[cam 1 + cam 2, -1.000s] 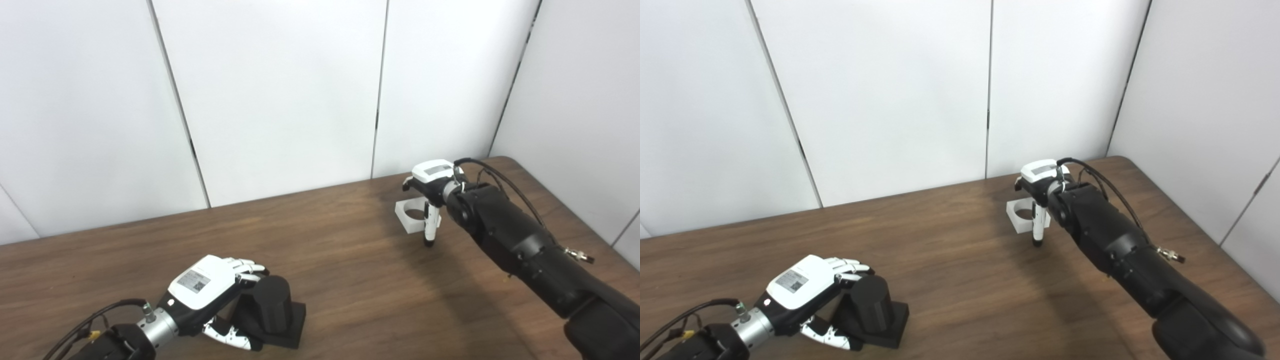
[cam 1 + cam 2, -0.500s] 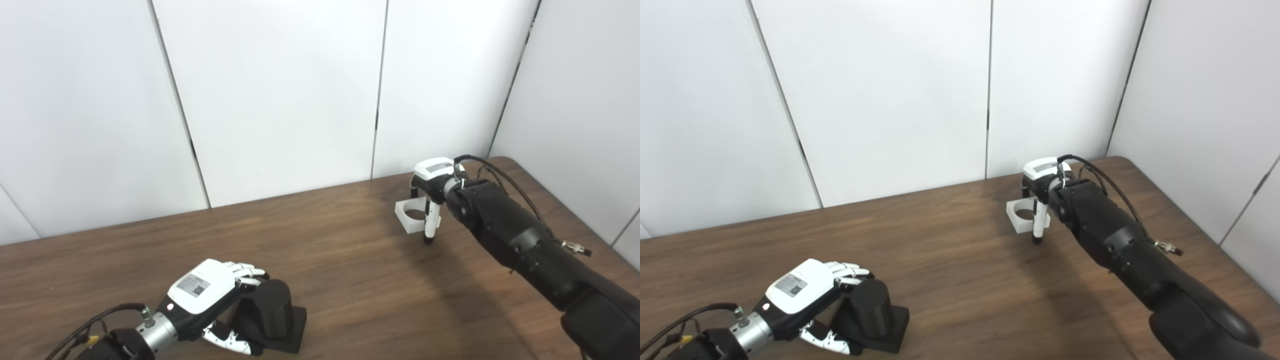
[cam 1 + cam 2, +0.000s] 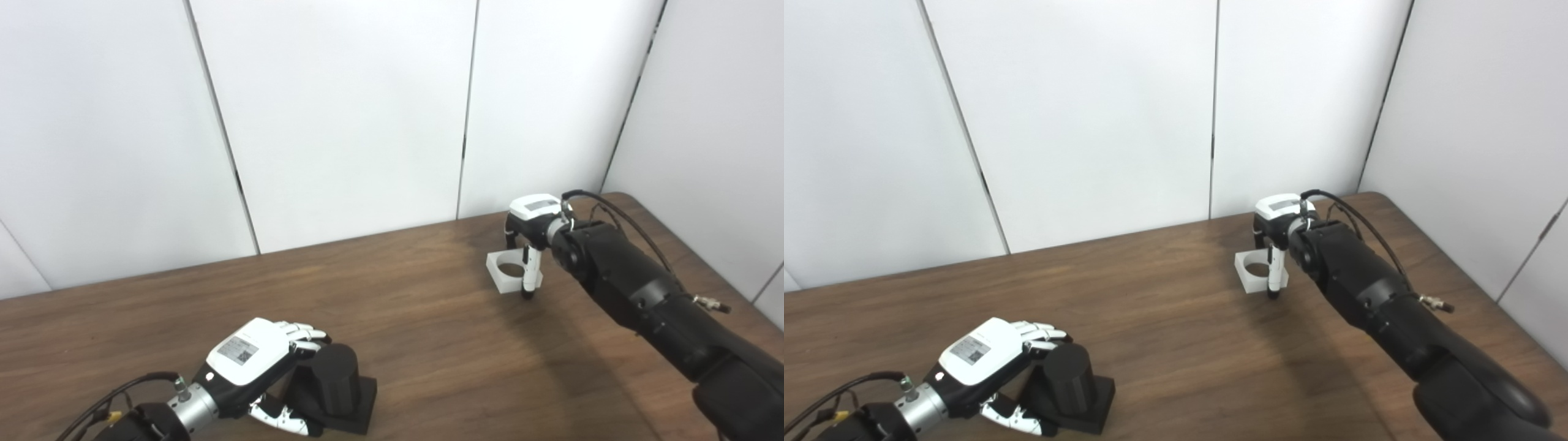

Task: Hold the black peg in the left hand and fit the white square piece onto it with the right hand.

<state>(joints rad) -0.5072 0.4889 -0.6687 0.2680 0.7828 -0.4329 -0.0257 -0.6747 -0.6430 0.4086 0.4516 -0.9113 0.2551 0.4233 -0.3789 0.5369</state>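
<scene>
The black peg [image 3: 335, 375], a thick cylinder on a square black base, stands on the table at the near left. My left hand [image 3: 252, 357] wraps around it, fingers over the cylinder's far side and thumb low against the base. The white square piece [image 3: 503, 285], with a round hole, lies flat at the far right. My right hand [image 3: 530, 233] hovers over its right side, fingers spread. The thumb [image 3: 528, 277] points down against the piece's near right corner, while the other fingers reach behind it and are partly hidden.
The brown wooden table [image 3: 429, 343] runs up to white wall panels at the back and right. Its rounded far right corner [image 3: 621, 197] lies just behind my right hand. My right forearm [image 3: 649, 300] stretches over the table's right side.
My right hand has curled its fingers down behind the white piece, which has slid slightly nearer, and its thumb is now closer to the corner. The left hand keeps its hold on the peg. The camera drifted a little.
</scene>
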